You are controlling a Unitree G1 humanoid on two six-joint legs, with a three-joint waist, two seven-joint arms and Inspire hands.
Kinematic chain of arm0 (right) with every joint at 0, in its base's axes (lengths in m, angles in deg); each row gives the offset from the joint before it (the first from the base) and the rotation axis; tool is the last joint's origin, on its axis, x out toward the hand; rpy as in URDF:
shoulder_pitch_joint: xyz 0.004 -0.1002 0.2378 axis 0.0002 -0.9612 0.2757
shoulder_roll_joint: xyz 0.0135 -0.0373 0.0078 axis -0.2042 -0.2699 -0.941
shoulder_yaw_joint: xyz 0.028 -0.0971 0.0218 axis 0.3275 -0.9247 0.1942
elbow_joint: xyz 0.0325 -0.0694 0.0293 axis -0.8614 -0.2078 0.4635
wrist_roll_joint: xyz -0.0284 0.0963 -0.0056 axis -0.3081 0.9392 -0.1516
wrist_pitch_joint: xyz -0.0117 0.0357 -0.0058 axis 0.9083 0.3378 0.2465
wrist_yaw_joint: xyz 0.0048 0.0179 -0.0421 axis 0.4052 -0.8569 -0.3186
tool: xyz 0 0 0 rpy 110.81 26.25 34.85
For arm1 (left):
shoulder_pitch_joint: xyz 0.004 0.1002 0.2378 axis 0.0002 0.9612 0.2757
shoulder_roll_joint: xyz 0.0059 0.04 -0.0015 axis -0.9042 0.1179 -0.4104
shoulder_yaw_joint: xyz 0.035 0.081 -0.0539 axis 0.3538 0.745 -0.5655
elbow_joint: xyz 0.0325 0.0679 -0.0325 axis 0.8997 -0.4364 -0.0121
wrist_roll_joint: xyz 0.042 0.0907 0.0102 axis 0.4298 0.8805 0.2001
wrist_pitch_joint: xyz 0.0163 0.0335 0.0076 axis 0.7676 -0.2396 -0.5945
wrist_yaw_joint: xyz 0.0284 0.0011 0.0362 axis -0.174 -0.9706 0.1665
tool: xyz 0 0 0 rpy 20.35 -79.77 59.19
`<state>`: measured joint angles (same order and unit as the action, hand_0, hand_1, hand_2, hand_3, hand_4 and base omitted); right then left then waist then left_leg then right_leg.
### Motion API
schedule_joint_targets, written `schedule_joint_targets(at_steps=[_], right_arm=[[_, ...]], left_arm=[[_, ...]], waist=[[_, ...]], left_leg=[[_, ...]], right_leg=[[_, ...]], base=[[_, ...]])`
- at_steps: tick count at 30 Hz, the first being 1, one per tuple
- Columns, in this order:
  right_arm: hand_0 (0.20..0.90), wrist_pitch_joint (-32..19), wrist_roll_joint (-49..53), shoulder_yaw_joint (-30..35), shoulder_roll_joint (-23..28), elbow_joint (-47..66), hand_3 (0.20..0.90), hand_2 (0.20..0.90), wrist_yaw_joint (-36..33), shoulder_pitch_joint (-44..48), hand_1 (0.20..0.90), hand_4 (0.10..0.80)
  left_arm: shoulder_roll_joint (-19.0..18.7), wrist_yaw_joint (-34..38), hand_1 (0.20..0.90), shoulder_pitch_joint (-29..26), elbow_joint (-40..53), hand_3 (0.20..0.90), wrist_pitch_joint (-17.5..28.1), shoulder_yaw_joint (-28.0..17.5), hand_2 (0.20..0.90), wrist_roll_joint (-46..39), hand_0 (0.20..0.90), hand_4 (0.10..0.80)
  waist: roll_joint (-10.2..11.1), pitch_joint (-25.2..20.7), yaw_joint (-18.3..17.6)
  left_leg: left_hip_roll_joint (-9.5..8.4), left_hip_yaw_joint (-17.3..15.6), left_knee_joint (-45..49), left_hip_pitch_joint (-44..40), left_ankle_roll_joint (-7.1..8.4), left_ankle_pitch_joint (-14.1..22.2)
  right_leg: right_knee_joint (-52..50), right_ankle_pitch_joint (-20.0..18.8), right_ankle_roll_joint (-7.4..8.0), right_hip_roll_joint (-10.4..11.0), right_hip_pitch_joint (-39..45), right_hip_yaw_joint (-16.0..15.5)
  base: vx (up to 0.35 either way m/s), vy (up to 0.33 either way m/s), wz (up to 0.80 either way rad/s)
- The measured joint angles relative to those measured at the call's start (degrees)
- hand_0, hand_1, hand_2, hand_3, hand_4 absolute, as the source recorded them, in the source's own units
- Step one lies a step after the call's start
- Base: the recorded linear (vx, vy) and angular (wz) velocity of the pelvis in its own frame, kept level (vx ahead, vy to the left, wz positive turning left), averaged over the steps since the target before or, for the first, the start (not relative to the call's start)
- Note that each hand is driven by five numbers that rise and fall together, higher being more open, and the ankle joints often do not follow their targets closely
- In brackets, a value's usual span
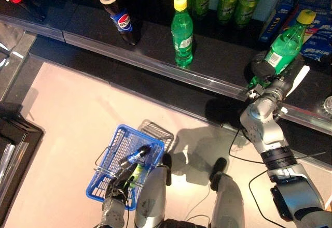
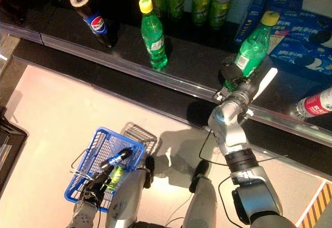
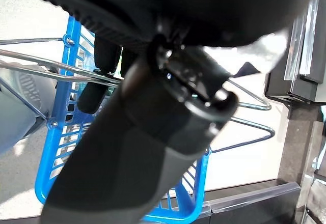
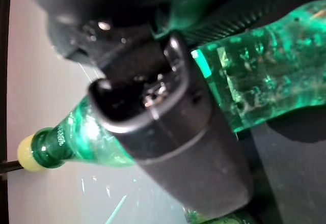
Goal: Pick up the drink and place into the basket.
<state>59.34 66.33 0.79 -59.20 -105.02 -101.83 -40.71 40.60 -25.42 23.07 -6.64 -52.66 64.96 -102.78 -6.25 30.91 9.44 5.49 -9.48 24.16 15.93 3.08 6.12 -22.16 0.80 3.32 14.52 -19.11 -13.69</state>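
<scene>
The right hand (image 2: 237,80) is stretched forward to the dark shelf (image 2: 197,70) and its fingers are closed around the lower part of a green bottle (image 2: 252,46) with a yellow cap. In the right wrist view the thumb (image 4: 168,132) lies across the body of the green bottle (image 4: 254,86), and the neck and cap stick out past the hand. The bottle looks about upright, with its base hidden by the hand, so I cannot tell if it touches the shelf.

To the left of this hand, well apart, a second green bottle (image 2: 153,33) with a yellow cap stands on the same shelf. Further left is a dark cola bottle (image 2: 93,18). Behind them, near the back of the shelf, stand several green cans (image 2: 202,5). Just to the right of the hand are blue boxes (image 2: 298,31), and a bottle with a red label (image 2: 314,103) stands upright at the right end of the shelf.

The left hand (image 1: 118,186) is low, far from the shelf, and it is closed on the wire handle (image 3: 76,71) of a blue basket (image 1: 111,147). The basket hangs over the pale floor (image 1: 78,119). Inside it, right in front of the left hand, lie a dark bottle with a blue label (image 1: 136,155) and a small green-yellow bottle (image 1: 136,173).
</scene>
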Motion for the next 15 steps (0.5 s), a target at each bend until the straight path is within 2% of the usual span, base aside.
schedule_joint_targets(at_steps=[4,9,13,15], right_arm=[[0.300,0.99,0.01,0.00,-0.02,-1.85,0.200,0.300,0.14,-0.37,0.300,0.100],[0.300,1.21,0.00,0.09,-0.03,-1.61,0.200,0.300,0.78,-3.25,0.300,0.100],[0.300,1.32,-0.67,1.82,-0.12,5.57,0.200,0.300,3.06,-10.41,0.300,0.100],[0.300,1.32,-1.60,1.57,-0.25,6.20,0.200,0.300,5.26,-11.74,0.300,0.100]], left_arm=[[0.00,-0.05,0.300,0.20,-0.34,0.200,-0.55,-0.31,0.300,0.04,0.300,0.100],[0.23,-0.06,0.300,1.33,-0.68,0.200,-0.64,-0.78,0.300,0.03,0.300,0.100],[1.15,-0.06,0.300,2.64,-0.33,0.200,-0.58,-2.35,0.300,-0.12,0.300,0.100],[2.00,-0.07,0.300,3.49,-0.29,0.200,-0.35,-3.13,0.300,-0.72,0.300,0.100]], waist=[[-0.02,0.01,0.05],[-0.03,0.00,-0.18],[-0.11,-0.04,-0.50],[-0.28,-0.14,-0.79]], left_leg=[[-0.02,0.31,-0.02,-1.54,0.04,0.02],[0.17,0.60,-0.58,-4.68,0.26,0.61],[0.27,0.71,-1.17,-6.24,0.41,0.69],[0.52,0.87,-1.76,-7.06,0.79,0.53]], right_leg=[[-0.72,0.51,-0.18,0.09,1.47,-0.18],[-0.88,1.54,0.35,0.12,4.57,-0.59],[-2.83,2.86,-0.34,0.53,5.43,-1.21],[-2.66,3.34,-0.15,0.16,5.96,-1.25]], base=[[0.016,-0.002,0.03],[0.045,0.009,0.04],[0.036,0.017,0.06],[0.070,0.010,-0.01]])
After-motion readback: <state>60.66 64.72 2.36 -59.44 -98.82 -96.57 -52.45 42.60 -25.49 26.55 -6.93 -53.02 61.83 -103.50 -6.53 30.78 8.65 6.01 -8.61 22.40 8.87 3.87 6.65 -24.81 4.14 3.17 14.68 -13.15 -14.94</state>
